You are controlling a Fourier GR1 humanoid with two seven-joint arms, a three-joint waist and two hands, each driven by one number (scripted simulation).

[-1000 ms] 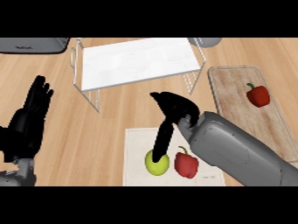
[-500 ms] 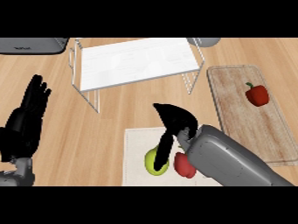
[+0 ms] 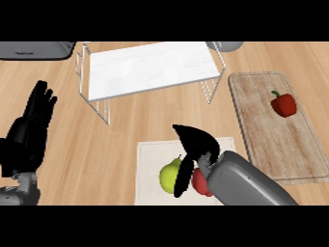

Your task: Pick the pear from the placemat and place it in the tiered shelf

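Right hand (image 3: 195, 147) has come down and back over the placemat (image 3: 151, 159) in the last second; a second ago it stood higher with a long finger across part of the pear, now the palm hangs over the fruit and covers part of it

Pear (image 3: 170, 174) lies on the placemat, yellow-green, left side showing, right side hidden behind the hand. Red fruit (image 3: 199, 183) just beside it on the right, mostly hidden by the grey forearm; cannot tell what kind

Fingers (image 3: 184, 177) of the right hand point downward along the pear's right flank, roughly straight, between pear and red fruit. They look to be touching or nearly touching the pear, not curled round it. Judgement: grasp is being set up, not closed; pear not lifted

Left hand (image 3: 30, 130) rests at the left edge, fingers up and spread, much as it was

Tiered shelf (image 3: 153, 67) stands well apart, up the surface (image 3: 89, 144), white top tier bare. Cutting board (image 3: 281, 140) to the right carries a red pepper (image 3: 283, 104). Grey appliance (image 3: 28, 49) at the top left corner

Next needs the fingers to close on the pear without catching the red fruit

No brands, labels or writing readable anywhere except a small brand word on the grey appliance, which looks like Tefal
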